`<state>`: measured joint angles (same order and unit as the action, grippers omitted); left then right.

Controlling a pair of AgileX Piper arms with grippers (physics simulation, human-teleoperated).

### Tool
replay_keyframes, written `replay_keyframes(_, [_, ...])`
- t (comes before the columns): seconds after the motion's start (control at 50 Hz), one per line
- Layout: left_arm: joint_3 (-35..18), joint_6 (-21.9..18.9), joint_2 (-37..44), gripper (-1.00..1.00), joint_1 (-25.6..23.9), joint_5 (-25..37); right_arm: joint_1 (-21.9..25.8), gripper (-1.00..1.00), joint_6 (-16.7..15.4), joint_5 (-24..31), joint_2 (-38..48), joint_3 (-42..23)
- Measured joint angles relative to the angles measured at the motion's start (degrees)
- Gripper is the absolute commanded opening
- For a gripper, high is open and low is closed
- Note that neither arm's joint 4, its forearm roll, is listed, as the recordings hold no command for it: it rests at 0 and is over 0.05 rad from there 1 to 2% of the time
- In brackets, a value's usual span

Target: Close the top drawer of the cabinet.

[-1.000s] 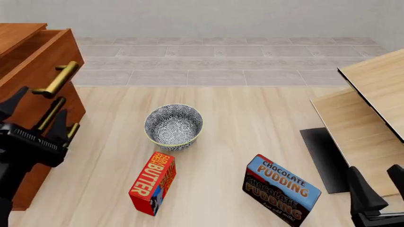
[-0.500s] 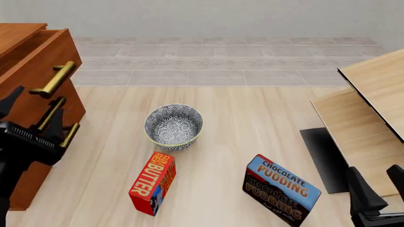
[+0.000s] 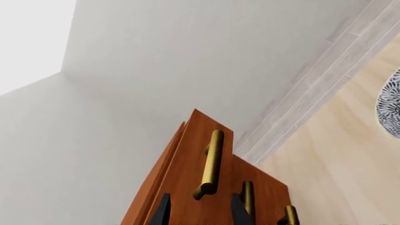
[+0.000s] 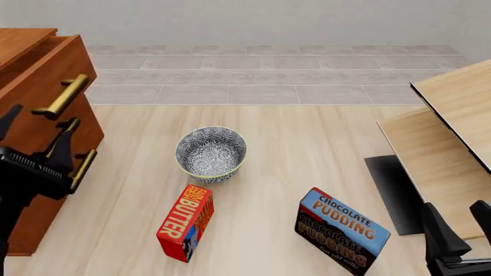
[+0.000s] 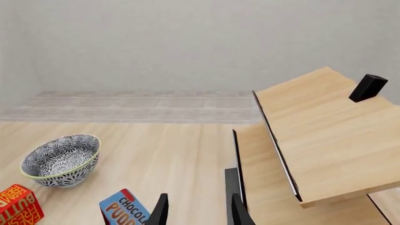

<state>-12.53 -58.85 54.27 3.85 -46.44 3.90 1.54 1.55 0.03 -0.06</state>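
- Now the left claw (image 4: 34, 135) has slid leftward against the cabinet (image 4: 31, 190), fingers apart.
- Top drawer (image 4: 46, 75), far left, still juts out; its brass handle (image 4: 60, 96) runs diagonally.

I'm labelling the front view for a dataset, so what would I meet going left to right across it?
Left gripper → cabinet with its top drawer → butter box → patterned bowl → chocolate pudding box → pale wood furniture → right gripper.
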Motion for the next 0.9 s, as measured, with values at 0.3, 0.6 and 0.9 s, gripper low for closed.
replay_keyframes(0.3, [-0.1,0.1,-0.3,1.0,1.1,0.2,0.0,1.0,-0.1,0.0,0.0,0.0])
replay_keyframes(0.6, [-0.5,0.1,-0.7,1.0,2.1,0.7,0.0,1.0,-0.1,0.0,0.0,0.0])
replay_keyframes(0.9, [-0.7,-0.2,-0.5,1.0,3.1,0.9,0.0,1.0,-0.1,-0.1,0.0,0.0])
